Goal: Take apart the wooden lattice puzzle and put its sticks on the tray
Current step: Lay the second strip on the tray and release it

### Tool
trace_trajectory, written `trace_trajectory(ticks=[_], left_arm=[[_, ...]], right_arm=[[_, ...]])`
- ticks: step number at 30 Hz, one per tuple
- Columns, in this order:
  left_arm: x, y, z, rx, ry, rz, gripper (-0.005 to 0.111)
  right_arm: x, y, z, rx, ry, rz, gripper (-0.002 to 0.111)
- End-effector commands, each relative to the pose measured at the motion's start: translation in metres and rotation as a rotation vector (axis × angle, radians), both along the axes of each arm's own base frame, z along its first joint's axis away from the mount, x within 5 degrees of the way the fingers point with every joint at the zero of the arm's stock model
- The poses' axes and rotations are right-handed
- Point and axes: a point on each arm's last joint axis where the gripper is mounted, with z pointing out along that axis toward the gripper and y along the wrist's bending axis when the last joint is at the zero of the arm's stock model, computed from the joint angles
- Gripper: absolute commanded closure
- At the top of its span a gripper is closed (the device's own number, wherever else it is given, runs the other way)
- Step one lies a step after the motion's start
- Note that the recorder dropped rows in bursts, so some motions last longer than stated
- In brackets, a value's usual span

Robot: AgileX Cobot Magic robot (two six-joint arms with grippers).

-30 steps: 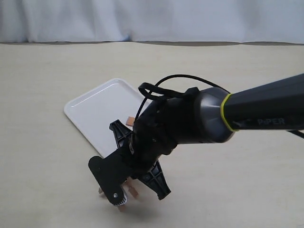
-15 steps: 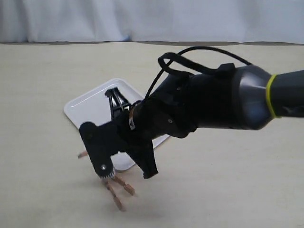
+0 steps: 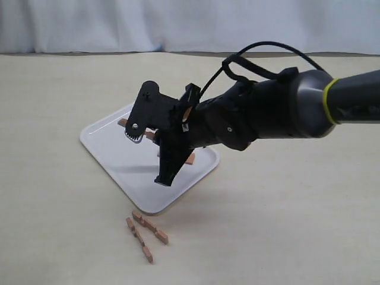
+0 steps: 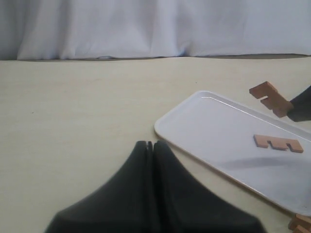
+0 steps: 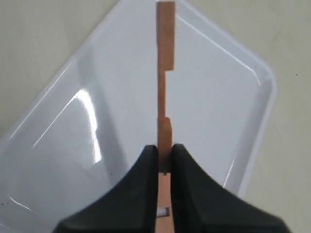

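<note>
**Second stick lifted over the tray**

Within the last second the right gripper (image 5: 164,151) had come up from the spot by the near edge of the tabletop (image 3: 309,225) and swung over the tray (image 3: 104,142), pinching the held stick (image 5: 165,73) by one end. A loose stick (image 4: 278,143) lay flat on the tray. The rest of the wooden lattice puzzle (image 3: 145,234) sat just off the tray's nearest corner, toward the near edge. The left gripper (image 4: 152,144) was pressed together, empty. The task looked about half done, with a release likely next
</note>
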Motion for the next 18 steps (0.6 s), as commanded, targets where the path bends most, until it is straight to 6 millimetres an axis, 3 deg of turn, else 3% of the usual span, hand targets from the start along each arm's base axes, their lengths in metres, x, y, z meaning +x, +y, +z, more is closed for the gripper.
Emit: trace_trajectory(ticks=[1,6,12,18], left_arm=[[0.0,0.0,0.0,0.003,-0.01,-0.008,0.107],[0.0,0.0,0.0,0.003,-0.01,-0.008,0.107],[0.0,0.0,0.0,0.003,-0.01,-0.008,0.107],[0.0,0.0,0.0,0.002,-0.012,-0.007,0.107]], right_arm=[[0.002,-0.002,-0.013,0.026,0.059,-0.064,0.104],[0.002,-0.002,-0.025,0.02,0.093,-0.075,0.1],[0.002,-0.001,-0.032,0.062,0.129,-0.122,0.07],[-0.001,-0.002,-0.006,0.083,0.096,-0.121,0.056]])
